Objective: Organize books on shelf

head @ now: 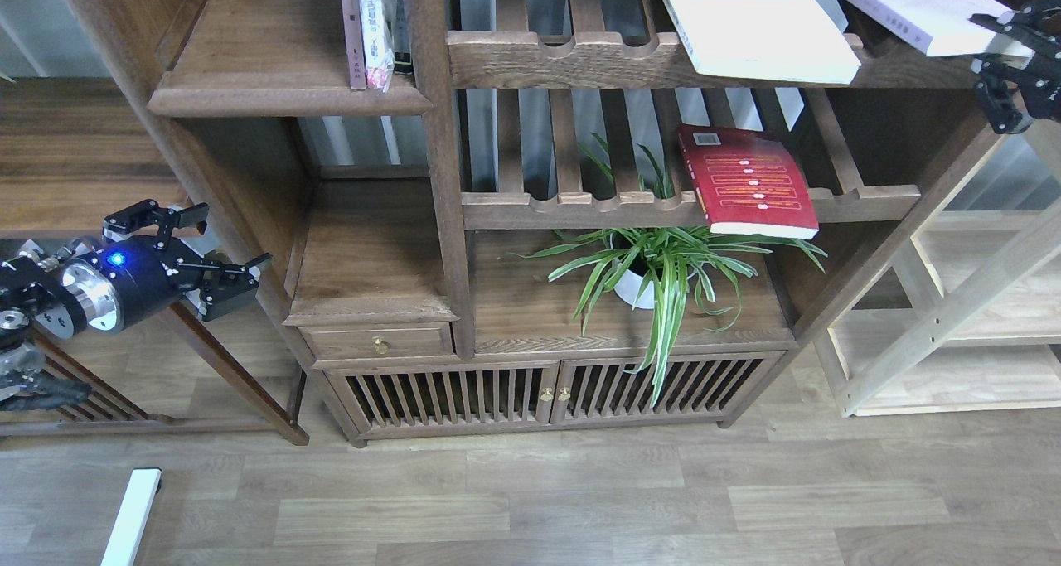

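Right gripper (1013, 56) pinches the lavender-white book (912, 2) on the upper slatted rack (663, 65) — a corner hold, so it could slip. Left gripper (217, 255) hangs spread, empty — solid shelf (273, 60) well apart.

upright books (369, 27): tops cut off | lavender-white book (916, 2): top cropped | right gripper (1015, 69): partly off-frame

Honestly nothing legible from up here. The red book (750, 181) has yellow text bands and a white barcode patch near its top, but the print's too small to make out. The slim upright books (370, 23) show some spine lettering, also too blurry to read.
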You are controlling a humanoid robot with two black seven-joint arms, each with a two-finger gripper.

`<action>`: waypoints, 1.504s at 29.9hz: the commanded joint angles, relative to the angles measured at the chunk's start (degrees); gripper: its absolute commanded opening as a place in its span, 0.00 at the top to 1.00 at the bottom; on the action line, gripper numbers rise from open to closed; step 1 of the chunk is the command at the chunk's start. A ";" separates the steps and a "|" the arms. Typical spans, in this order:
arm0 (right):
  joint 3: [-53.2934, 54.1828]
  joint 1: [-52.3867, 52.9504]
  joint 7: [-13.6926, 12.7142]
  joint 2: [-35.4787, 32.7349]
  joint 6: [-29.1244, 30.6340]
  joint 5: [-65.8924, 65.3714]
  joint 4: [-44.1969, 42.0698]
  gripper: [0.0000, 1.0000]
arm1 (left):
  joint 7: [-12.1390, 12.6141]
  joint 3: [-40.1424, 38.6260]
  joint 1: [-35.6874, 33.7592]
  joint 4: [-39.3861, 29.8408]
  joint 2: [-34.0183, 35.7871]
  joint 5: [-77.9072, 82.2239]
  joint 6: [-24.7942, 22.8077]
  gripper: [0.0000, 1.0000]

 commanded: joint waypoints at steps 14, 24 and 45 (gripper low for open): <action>1.26 -0.07 0.02 -11.09 2.91 6.69 12.05 0.98 | -0.39 0.01 0.70 0.74 -0.17 -0.01 -0.06 0.00; 2.93 -0.07 0.02 -17.06 4.05 9.85 17.50 0.98 | -0.39 0.01 1.14 1.26 -0.09 -0.01 0.03 0.00; 2.84 -0.16 0.02 -31.22 17.85 13.99 23.13 0.98 | -0.39 -0.43 1.23 2.49 -0.35 -0.01 0.03 0.00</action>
